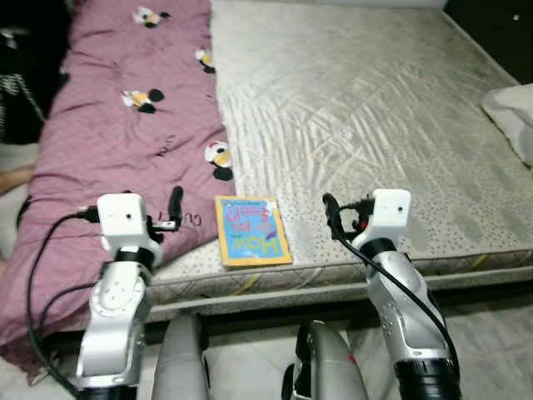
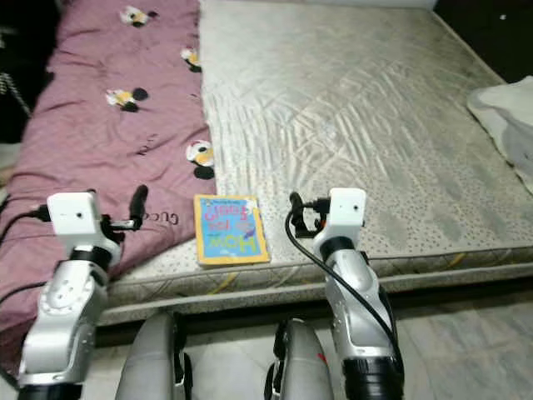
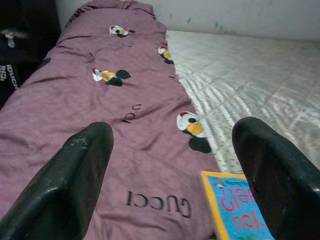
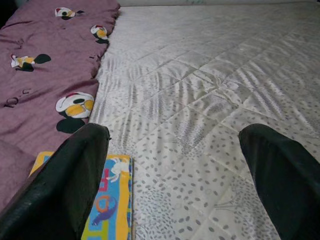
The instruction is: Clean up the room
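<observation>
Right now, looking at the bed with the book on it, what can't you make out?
- White object at the mattress's right edge: cut off by the head views' frame, identity unclear.
- Yellow-bordered blue children's book: title too blurred to read fully.
- Dark items beside the purple quilted blanket: in shadow in the left wrist view.

The mattress (image 1: 375, 125) runs back to the wall, and its far end is in view. Left of it, the purple blanket (image 1: 125, 125) runs off the picture's left side and drapes over the mattress's near corner, hiding it. At the mattress's right edge, a white bundle (image 1: 516, 112) is cut by the frame; what it is cannot be told. On the mattress's near edge, the book (image 1: 252, 231) has cover words too small to read.
</observation>
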Tool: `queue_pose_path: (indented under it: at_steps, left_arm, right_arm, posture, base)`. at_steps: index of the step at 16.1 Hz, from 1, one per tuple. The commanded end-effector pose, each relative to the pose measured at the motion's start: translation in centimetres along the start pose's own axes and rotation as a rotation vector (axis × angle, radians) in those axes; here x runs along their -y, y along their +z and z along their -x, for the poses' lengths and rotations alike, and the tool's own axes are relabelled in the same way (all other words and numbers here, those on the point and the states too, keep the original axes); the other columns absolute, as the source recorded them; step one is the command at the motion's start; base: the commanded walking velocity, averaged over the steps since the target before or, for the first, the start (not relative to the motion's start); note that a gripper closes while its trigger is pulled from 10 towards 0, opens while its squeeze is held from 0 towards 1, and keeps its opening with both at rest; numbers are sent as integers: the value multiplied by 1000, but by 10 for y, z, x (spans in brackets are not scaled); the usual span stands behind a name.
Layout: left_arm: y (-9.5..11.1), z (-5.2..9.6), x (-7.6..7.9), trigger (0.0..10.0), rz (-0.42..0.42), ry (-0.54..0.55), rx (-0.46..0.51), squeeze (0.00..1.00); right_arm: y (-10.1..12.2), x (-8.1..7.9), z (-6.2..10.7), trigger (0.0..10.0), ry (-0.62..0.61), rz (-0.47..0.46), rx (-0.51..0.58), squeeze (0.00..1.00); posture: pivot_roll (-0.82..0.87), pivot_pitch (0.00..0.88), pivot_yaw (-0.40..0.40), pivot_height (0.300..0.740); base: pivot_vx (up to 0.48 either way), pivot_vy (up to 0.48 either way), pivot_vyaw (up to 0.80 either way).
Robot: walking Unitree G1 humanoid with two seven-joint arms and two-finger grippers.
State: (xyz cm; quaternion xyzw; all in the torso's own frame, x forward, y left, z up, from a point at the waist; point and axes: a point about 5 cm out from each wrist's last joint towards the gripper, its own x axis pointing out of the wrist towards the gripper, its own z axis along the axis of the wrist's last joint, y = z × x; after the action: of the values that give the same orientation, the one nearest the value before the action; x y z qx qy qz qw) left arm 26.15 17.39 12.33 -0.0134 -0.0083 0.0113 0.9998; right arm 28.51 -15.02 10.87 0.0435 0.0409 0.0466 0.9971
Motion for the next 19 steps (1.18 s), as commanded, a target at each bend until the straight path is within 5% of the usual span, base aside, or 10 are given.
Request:
queue_pose_path:
  at_steps: [1,10,15,19]
  left_arm:
    - [-3,-2,3,10000,11,-4,-25,0]
    - [-7,-15,-1,10000,133,67,-80,0]
    - [-3,-35,-7,10000,181,103,-83,0]
    - [-3,-36,-10,10000,182,111,-84,0]
  right_arm:
    - [-1,5,1,10000,-13,-2,-4,0]
    - [-1,6,1,10000,-23,-7,-5,0]
    - [-1,10,1,10000,-37,7,-11,0]
    - [-1,13,2,10000,-50,14,-12,0]
  posture:
    - [22,126,-89,632]
    - [17,126,-90,534]
    - [4,131,-96,529]
    - [-1,140,-96,529]
  base:
    - [0,0,0]
    - [0,0,0]
    - [0,0,0]
    - [0,0,0]
